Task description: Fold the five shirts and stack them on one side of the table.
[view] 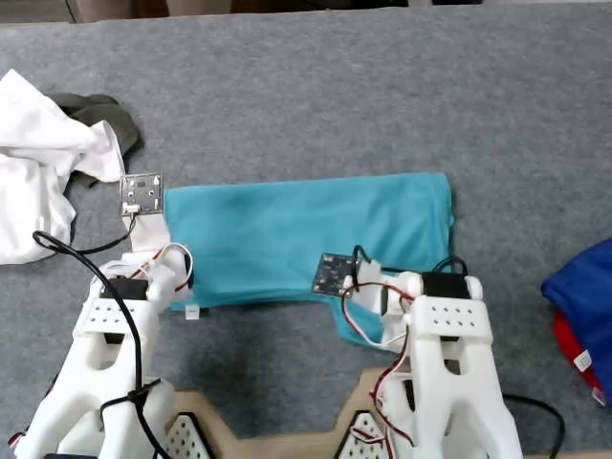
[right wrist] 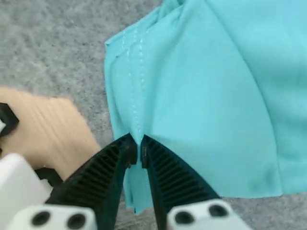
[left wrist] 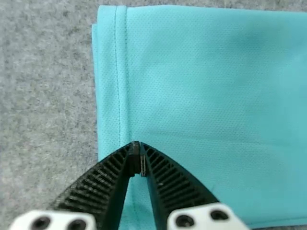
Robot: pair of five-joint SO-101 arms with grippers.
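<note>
Now, the table [view: 382,86] carries the teal shirt [view: 306,234] across its middle, laid out as a wide flat band. A white shirt [view: 33,182] lies crumpled at the left edge, with a dark shirt [view: 113,117] touching its far side. At the right edge a blue shirt [view: 585,279] touches a red shirt [view: 574,352].

The left gripper [left wrist: 137,152] is pinched tight on the teal shirt by its left hem. The right gripper [right wrist: 136,143] is clamped on a stitched flap at the near right.

We judge a fold is in hand. We should lift both ends level, keep the cloth taut between us, and lay near edge onto far edge so the hems match. A weak pinch could drop a layer.

As for holders, every shirt but the teal one lies straight on the table itself.
</note>
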